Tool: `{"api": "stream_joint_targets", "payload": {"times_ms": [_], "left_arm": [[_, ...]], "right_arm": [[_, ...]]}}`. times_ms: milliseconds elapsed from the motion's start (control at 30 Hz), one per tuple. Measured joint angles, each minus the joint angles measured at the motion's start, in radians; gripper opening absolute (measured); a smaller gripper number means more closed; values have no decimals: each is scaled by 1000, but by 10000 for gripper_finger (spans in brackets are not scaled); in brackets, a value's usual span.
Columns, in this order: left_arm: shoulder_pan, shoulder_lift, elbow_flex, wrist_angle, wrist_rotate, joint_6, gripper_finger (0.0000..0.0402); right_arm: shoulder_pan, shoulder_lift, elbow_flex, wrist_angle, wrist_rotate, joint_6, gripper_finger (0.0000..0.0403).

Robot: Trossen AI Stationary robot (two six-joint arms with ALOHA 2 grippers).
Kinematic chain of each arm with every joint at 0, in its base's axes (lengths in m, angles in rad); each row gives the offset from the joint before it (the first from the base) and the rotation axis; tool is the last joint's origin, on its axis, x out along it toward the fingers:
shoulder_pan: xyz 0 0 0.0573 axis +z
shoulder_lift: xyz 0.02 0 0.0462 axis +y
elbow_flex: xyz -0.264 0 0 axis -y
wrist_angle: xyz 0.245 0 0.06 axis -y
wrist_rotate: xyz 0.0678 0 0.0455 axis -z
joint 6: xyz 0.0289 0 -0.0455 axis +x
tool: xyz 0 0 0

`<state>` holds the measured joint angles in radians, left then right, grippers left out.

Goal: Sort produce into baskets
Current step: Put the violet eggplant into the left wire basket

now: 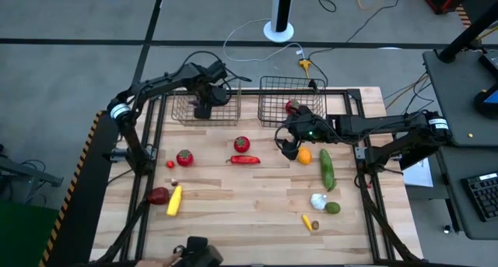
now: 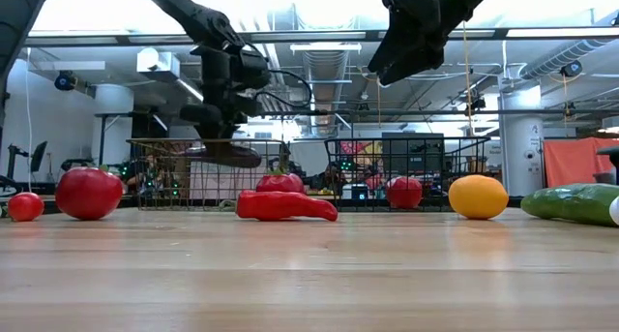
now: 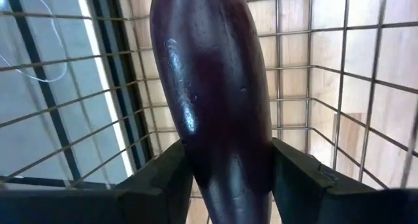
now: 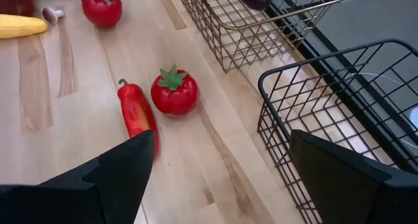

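Left gripper [image 1: 204,105] reaching down into the copper wire basket [image 1: 180,111], clenched on the purple eggplant [image 3: 212,93], hanging between its fingers; right gripper [image 1: 289,146] raised beside the dark wire basket [image 1: 268,103], fingers spread wide, grasping nothing; red tomato [image 1: 292,106] inside dark basket; pepper [image 1: 244,159], tomato [image 1: 241,143] and orange [image 1: 304,155] on table near that basket.
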<state>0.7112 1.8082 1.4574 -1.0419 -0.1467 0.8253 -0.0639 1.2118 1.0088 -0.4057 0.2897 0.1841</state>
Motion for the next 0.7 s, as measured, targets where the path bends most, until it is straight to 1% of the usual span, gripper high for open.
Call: {"api": "stream_joint_targets", "payload": {"times_ms": [700], "left_arm": [[0, 55, 0, 12, 0, -12, 155]], "right_arm": [[0, 0, 0, 0, 0, 0, 345]]}}
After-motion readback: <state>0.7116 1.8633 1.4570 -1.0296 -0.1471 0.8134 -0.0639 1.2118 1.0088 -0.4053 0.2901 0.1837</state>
